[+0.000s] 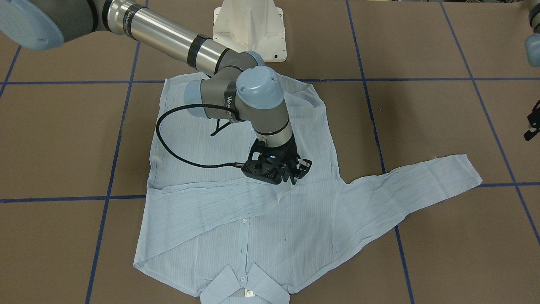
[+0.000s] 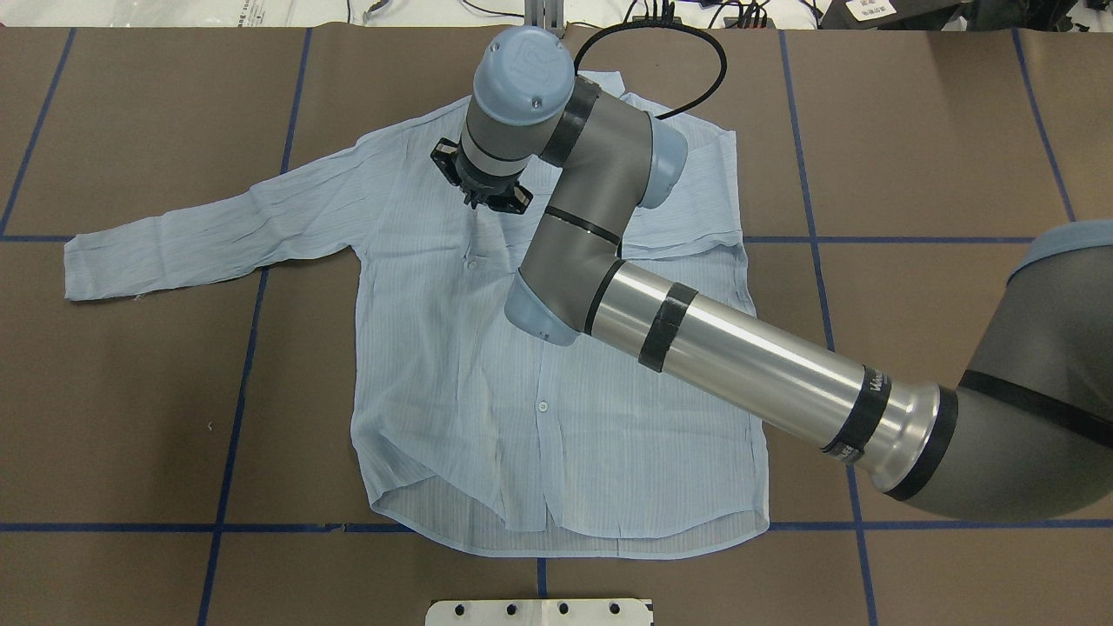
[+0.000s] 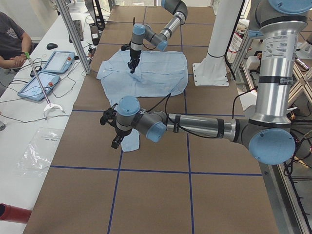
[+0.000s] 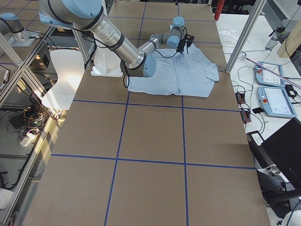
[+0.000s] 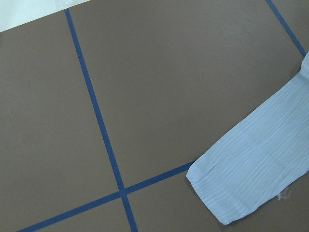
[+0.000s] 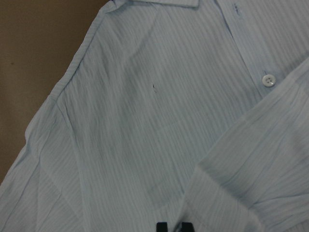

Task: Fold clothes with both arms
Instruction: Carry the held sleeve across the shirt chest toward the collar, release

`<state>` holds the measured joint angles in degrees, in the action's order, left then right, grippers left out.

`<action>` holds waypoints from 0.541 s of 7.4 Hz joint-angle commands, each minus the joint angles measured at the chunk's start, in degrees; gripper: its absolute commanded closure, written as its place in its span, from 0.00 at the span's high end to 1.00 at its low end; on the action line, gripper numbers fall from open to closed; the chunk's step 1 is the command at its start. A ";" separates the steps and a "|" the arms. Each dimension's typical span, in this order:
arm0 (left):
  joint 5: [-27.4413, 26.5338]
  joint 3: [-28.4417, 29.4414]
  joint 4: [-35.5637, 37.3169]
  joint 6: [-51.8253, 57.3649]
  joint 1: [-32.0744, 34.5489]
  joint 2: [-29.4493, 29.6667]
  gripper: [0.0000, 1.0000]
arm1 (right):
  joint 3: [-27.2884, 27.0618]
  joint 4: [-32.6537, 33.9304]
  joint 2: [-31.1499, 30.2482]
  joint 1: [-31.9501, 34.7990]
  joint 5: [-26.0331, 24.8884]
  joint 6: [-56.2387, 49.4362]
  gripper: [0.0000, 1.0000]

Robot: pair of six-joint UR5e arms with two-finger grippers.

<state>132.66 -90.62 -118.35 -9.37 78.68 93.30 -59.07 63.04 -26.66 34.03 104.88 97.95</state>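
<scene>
Being seen flat on the table (image 2: 913,130), the shirt (image 2: 452,348) is being reached at its folded-over sleeve cuff by the right gripper (image 1: 296,174), fingertips (image 6: 161,226) being held nearly together; the left gripper (image 3: 110,131) finger state can't be told.

Right arm (image 2: 739,348) and left arm (image 3: 200,125): silver-grey tubes, dark grey joints, light-blue caps, black bands, looped black cable (image 1: 157,131), white lettering.
</scene>
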 commanded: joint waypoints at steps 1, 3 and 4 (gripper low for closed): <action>-0.12 6.30 -4.92 -8.96 -4.14 2.33 0.99 | 0.10 0.67 2.04 -1.07 -2.23 1.36 1.00; -0.12 16.83 -18.79 -19.20 -7.21 4.07 0.99 | -3.92 1.81 0.74 -0.99 -1.88 1.63 1.00; -0.21 19.84 -20.59 -20.76 -10.19 5.57 0.99 | -7.95 4.69 -1.45 -0.81 -1.88 1.55 1.00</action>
<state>132.52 -75.44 -134.67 -25.88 71.51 97.23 -62.92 65.22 -26.09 33.08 102.95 99.49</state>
